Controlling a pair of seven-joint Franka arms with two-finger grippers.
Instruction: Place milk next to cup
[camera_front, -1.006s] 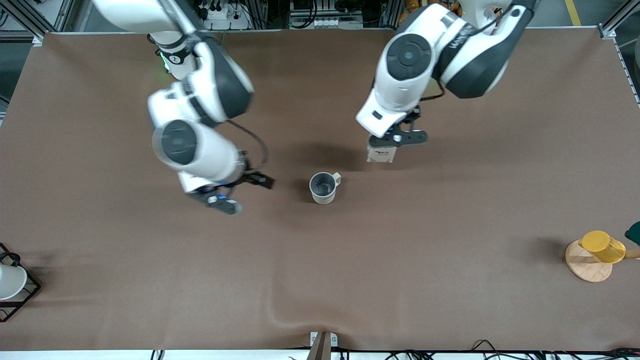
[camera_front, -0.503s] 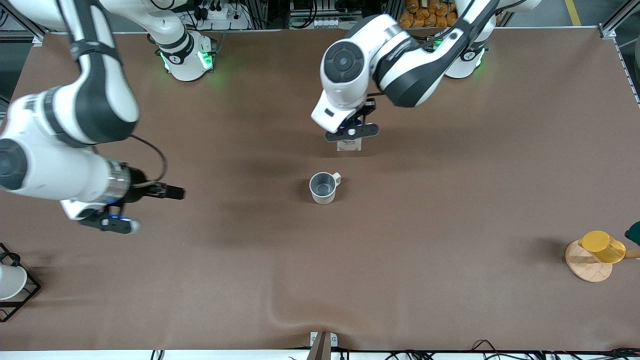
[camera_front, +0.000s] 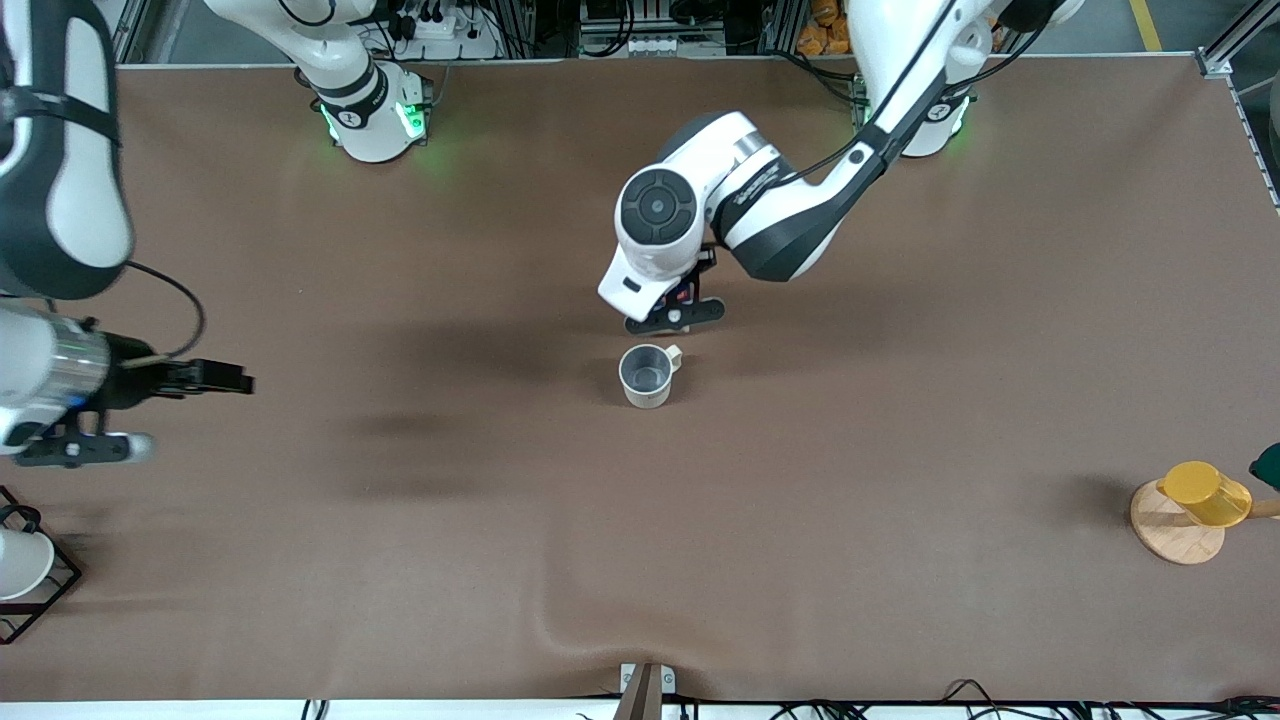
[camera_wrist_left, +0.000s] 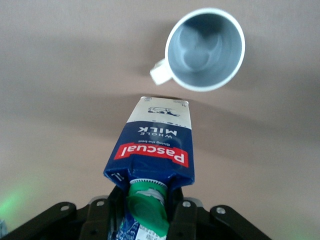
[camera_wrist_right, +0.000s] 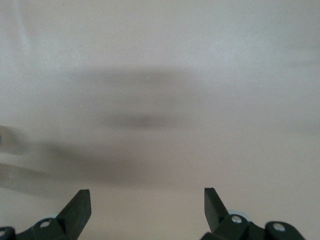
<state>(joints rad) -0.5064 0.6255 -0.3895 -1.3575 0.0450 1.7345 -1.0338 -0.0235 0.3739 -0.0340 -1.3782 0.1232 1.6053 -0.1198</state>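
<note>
My left gripper is shut on the milk, a dark blue carton with a green cap and a red-and-white label. It holds the carton just above the table, close beside the cup, on the side toward the robots' bases. In the front view the wrist hides nearly all of the carton. The cup is a cream-white mug with a grey inside, standing upright; it also shows in the left wrist view. My right gripper is open and empty over bare mat near the right arm's end of the table, its fingers wide apart.
A yellow cup hangs on a wooden mug stand with a round base at the left arm's end of the table. A white cup in a black wire frame sits at the right arm's end. A metal bracket is at the table's nearest edge.
My left arm has carried the milk toward the right arm's end and nearer the cup. My right arm has swung away from the cup toward its own end of the table.
</note>
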